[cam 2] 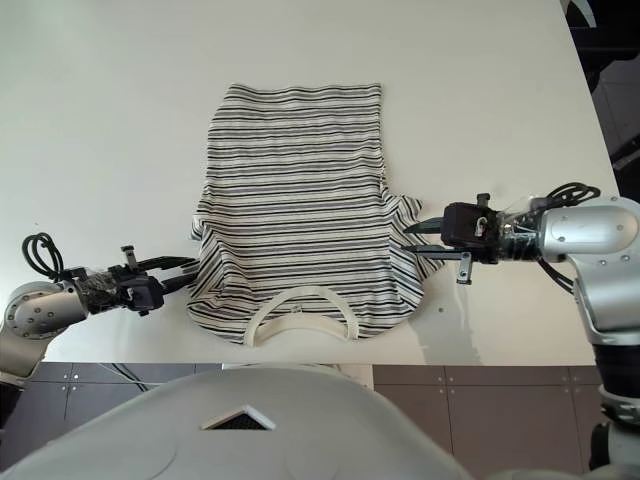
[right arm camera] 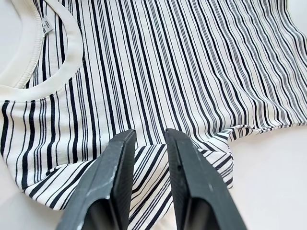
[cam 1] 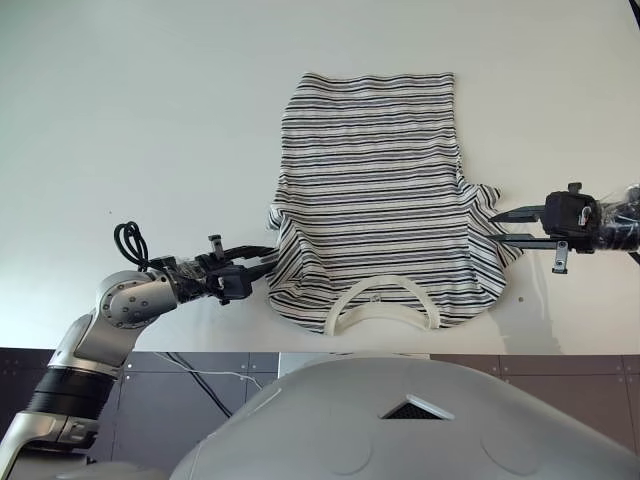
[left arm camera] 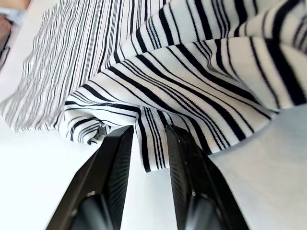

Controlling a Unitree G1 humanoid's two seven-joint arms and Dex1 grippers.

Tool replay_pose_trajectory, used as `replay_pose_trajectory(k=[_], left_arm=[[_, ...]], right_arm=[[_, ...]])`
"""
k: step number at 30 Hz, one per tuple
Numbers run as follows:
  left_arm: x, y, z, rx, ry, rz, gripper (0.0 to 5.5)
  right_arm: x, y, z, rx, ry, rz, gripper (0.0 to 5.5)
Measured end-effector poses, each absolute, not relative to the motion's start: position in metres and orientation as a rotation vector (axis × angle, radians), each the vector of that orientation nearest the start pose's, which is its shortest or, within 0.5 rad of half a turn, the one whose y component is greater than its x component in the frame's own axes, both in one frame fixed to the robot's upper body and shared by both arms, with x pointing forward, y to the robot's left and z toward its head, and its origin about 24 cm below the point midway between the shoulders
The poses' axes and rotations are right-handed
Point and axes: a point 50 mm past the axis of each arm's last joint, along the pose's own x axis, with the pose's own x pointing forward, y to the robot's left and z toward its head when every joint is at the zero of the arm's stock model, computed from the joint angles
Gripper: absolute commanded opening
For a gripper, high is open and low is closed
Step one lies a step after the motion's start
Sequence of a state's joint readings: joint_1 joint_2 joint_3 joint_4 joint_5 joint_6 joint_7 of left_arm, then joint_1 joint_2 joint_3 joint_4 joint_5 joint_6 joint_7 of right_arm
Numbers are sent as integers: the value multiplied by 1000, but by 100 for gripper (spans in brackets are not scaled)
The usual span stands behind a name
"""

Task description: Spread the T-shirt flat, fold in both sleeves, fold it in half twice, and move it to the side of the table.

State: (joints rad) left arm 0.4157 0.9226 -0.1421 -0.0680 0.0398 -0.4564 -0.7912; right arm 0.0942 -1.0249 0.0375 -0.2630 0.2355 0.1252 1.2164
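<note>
**Position of the garment.** The T-shirt (cam 1: 370,180) lies on the worktop (cam 1: 150,120), about midway between the left and right edges. Its long axis runs from the near edge toward the far edge. The collar (cam 1: 385,300) is the nearest part and sits just inside the near edge.

**Left side.** The left claw (cam 1: 262,258) rests on the worktop at the shirt's near-left shoulder, pointing inward at the cloth. In the left wrist view its fingers (left arm camera: 115,158) stand a narrow gap apart, not pressed together. A striped cloth edge reaches into that gap. The left sleeve (cam 1: 275,215) is bunched against the body, just beyond the claw tips toward the far edge.

**Right side.** The right claw (cam 1: 500,225) also points inward, and sits slightly farther from the near edge than the left claw. Its fingers (right arm camera: 120,163) are likewise parted, with the right sleeve (cam 1: 485,200) below and between them. This sleeve projects from the body toward the right edge and is crumpled.

**Far end.** The hem lies straight, and is well short of the far edge.

**Governing relation.** Each sleeve lies directly ahead of its own claw, and the shirt's centre line lies beyond the sleeve. Judged from this layout, each claw must close on cloth and then travel outward, away from the long axis. The left arm is closer to its sleeve than the right arm is to its own.
</note>
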Motion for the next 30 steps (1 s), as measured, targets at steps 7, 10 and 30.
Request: replay_pose_trajectory(k=[7, 10, 30], left_arm=[[123, 247, 45, 667, 586, -1138, 127], [131, 250, 50, 755, 604, -1096, 127], [186, 238, 116, 612, 239, -976, 127]], right_arm=[[192, -246, 63, -841, 574, 1222, 112], [194, -246, 57, -848, 559, 1192, 112], [258, -229, 138, -886, 215, 1051, 112]])
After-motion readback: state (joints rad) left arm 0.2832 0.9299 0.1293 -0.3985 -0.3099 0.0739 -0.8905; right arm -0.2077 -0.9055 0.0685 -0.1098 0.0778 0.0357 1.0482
